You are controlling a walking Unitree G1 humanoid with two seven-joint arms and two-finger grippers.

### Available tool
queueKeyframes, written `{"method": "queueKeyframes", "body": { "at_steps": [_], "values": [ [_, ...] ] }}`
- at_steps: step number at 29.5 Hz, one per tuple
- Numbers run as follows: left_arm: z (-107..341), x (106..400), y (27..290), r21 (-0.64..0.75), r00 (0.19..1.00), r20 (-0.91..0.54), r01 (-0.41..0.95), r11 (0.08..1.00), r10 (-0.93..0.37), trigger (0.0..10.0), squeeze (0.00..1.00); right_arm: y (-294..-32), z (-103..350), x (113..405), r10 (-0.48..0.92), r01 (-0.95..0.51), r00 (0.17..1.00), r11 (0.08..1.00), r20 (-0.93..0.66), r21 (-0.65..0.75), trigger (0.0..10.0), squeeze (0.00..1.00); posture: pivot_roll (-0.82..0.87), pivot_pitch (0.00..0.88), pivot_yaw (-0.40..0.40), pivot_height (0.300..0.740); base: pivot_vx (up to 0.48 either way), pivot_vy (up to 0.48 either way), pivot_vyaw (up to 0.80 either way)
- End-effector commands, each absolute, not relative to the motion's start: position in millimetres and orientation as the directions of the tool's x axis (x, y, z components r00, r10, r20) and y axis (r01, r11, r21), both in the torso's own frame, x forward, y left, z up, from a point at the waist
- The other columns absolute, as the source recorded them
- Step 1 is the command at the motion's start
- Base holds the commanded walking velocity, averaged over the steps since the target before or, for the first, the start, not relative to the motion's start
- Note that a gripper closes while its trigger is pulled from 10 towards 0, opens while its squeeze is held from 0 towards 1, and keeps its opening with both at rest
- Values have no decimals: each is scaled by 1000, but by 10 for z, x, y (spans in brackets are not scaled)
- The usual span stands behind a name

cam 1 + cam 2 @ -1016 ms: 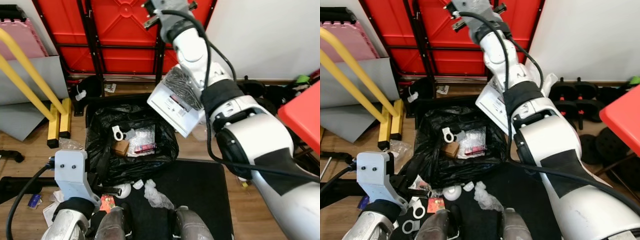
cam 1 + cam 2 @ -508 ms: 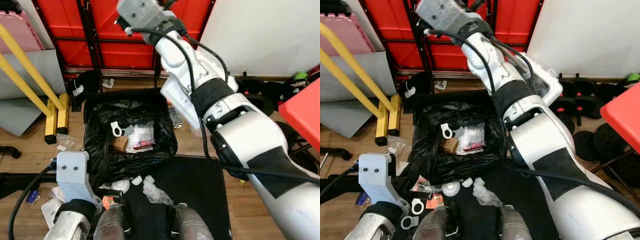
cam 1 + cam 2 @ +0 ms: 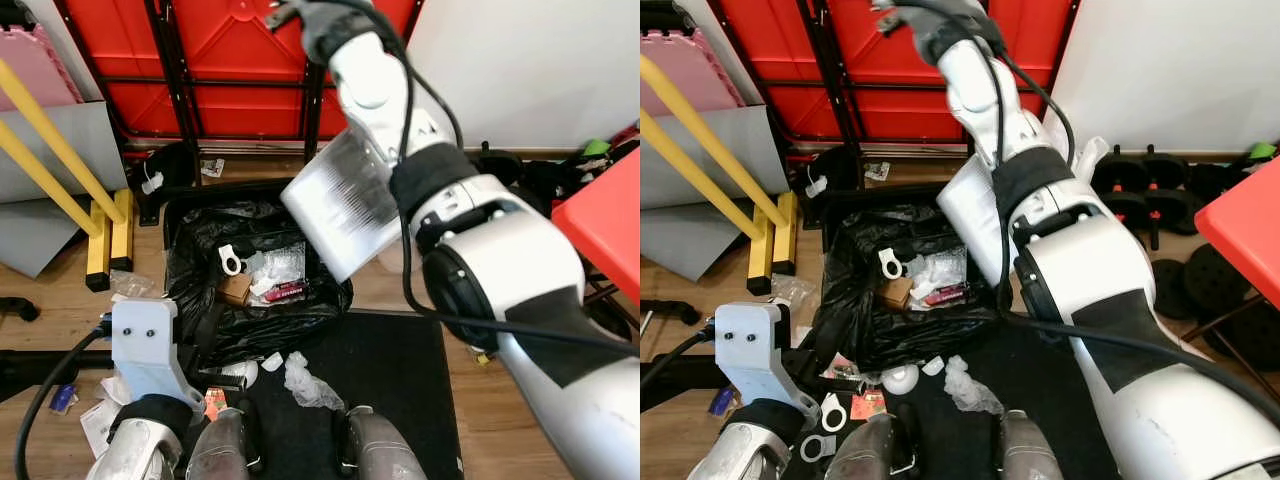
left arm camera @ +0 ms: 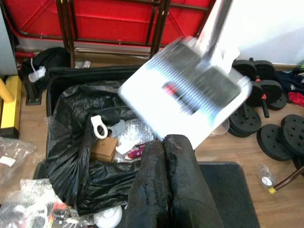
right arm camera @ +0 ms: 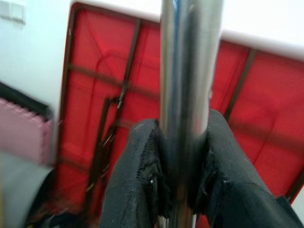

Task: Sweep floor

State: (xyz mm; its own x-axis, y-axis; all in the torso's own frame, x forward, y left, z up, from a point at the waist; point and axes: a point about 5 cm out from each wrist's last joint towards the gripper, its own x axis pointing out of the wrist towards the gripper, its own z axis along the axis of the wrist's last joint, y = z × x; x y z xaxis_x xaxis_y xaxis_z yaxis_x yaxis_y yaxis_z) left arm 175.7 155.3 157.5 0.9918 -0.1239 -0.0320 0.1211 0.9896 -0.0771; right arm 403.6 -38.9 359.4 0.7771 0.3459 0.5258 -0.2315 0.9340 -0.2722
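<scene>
Dustpan [image 3: 345,205], white and motion-blurred, hangs tilted over the right rim of the black bin bag [image 3: 215,310], which holds scraps of litter. Its metal handle [image 5: 190,95] is clamped between the black fingers [image 5: 137,190] of the raised right gripper [image 5: 183,142]. The left gripper [image 4: 166,190], fingers pressed together with nothing between them, sits low before the bag. More litter [image 3: 305,385] lies on the black mat [image 3: 400,400].

The white dustpan [image 3: 345,210] at frame centre is motion-blurred, its label unreadable. The metal handle [image 5: 190,95] runs off top and bottom edges; background there is blurred.
</scene>
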Motion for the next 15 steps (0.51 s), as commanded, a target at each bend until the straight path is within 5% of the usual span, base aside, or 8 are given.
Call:
{"method": "queueKeyframes", "body": {
  "at_steps": [1, 12, 15],
  "values": [
    [1499, 1737, 1619, -71, 996, -79, 22, 997, -28, 10000, 0, -370, 3721, 4000, 366, -231, 746, 926, 556, -298, 10000, 0, -45, 249, -80, 740, 0, 0, 0],
    [1437, 1881, 1645, -54, 996, -70, 56, 997, -59, 10000, 0, -839, 3256, 4128, 259, -216, 840, 966, 476, -145, 10000, 0, -72, 168, -40, 740, 0, 0, 0],
    [1434, 1936, 1729, -26, 998, -54, 23, 999, -24, 10000, 0, -930, 2953, 4087, 265, -271, 861, 961, 433, -49, 10000, 0, -78, 128, -36, 740, 480, 0, 0]
  ]
}}
